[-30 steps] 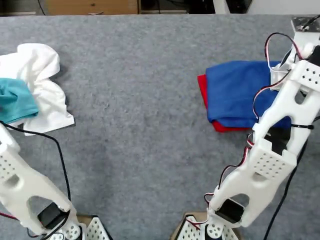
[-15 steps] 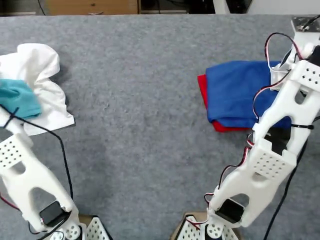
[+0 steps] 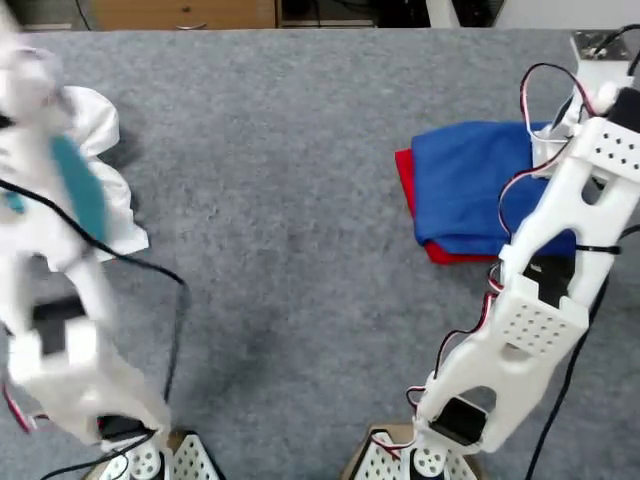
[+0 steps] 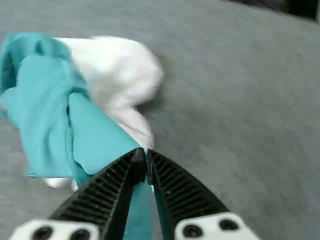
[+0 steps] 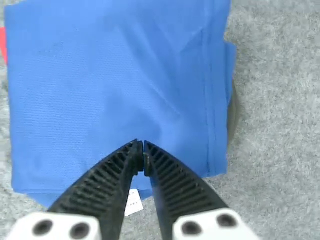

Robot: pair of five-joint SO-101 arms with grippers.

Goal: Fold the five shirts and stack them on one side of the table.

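Note:
My left gripper [image 4: 142, 155] is shut on a teal shirt [image 4: 45, 110], which hangs from its jaws above a crumpled white shirt [image 4: 120, 75]. From above, the teal shirt [image 3: 80, 190] dangles as a strip beside the blurred left arm, over the white shirt [image 3: 100, 140] at the table's left edge. At the right, a folded blue shirt [image 3: 465, 185] lies on a folded red shirt [image 3: 405, 180]. My right gripper [image 5: 141, 150] is shut just above the blue shirt [image 5: 115, 80], with nothing seen between its jaws.
Grey felt [image 3: 290, 230] covers the table, with a broad bare stretch between the two piles. The right arm [image 3: 560, 230] and its cables cross the blue shirt's right side. A small white tag [image 5: 132, 200] lies by the blue shirt's edge.
The left arm has swung up and toward the far edge and to the right, lifting the teal shirt off the white one so it now hangs. The right arm has barely shifted.

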